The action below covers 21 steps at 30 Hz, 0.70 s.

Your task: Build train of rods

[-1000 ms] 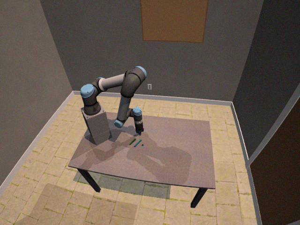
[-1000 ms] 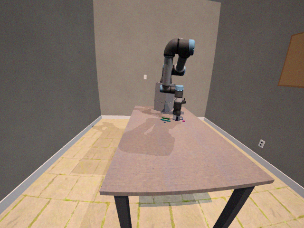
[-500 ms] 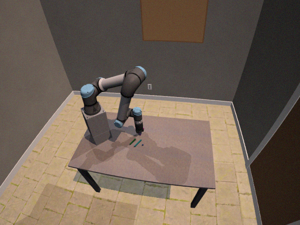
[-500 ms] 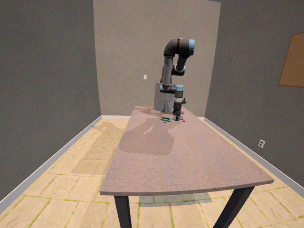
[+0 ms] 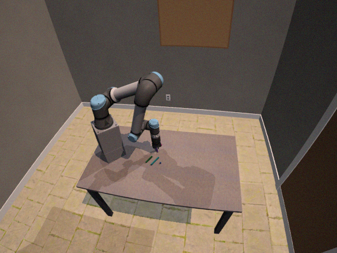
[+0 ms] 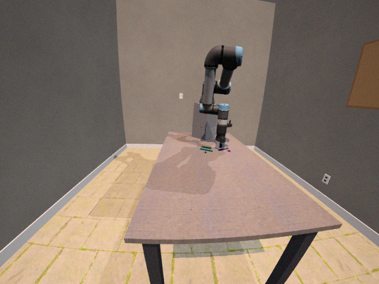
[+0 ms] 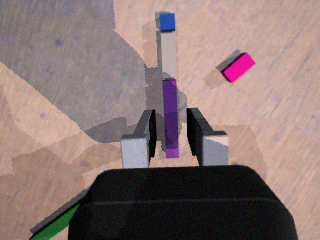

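Straddling the purple rod (image 7: 170,116), your gripper (image 7: 170,134) stands with its fingers parted, a visible gap on either side of the rod, so it grips nothing.

Items on the table (image 5: 190,174):
- Purple rod: flat, between the fingers, its far end meeting the grey rod (image 7: 168,52).
- Grey rod: in line beyond the purple one, its far end at the blue rod (image 7: 167,22).
- Blue rod: the last piece of that straight line; together the three form the train.
- Magenta rod (image 7: 238,67): apart to the right of the line, lying askew.
- Green rod (image 5: 148,159) and turquoise rod (image 5: 155,160): side by side, near the gripper, well apart from the train in the exterior view.
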### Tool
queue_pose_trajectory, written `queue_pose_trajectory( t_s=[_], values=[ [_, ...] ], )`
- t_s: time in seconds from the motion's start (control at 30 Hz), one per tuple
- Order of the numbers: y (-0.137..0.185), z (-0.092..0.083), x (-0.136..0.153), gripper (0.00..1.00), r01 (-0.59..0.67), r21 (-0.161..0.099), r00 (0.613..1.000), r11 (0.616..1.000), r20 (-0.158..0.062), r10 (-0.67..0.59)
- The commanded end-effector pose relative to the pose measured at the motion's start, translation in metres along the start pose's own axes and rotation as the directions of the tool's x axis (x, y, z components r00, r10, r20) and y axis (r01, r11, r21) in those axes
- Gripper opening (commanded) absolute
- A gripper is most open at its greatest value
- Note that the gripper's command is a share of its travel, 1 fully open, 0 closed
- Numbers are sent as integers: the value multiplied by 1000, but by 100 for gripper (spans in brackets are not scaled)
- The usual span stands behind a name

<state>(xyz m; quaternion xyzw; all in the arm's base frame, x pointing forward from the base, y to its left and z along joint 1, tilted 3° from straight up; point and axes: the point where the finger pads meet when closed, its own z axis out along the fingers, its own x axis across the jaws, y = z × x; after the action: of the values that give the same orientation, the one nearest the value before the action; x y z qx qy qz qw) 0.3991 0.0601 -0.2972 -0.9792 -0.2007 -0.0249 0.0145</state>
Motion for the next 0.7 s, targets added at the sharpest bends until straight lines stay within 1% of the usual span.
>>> queue_pose_trajectory(
  t_s=[0.0, 0.13, 0.2, 0.33, 0.43, 0.53, 0.67],
  values=[
    [0, -22, 1, 54, 0, -1, 1000, 1000, -2, 0],
    [0, -40, 1, 54, 0, -1, 1000, 1000, -2, 0],
    [0, -40, 1, 54, 0, -1, 1000, 1000, -2, 0],
    [0, -56, 1, 54, 0, -1, 1000, 1000, -2, 0],
    [0, -65, 1, 54, 0, -1, 1000, 1000, -2, 0],
    [0, -71, 1, 54, 0, -1, 1000, 1000, -2, 0],
    [0, -74, 1, 54, 0, -1, 1000, 1000, -2, 0]
  ],
)
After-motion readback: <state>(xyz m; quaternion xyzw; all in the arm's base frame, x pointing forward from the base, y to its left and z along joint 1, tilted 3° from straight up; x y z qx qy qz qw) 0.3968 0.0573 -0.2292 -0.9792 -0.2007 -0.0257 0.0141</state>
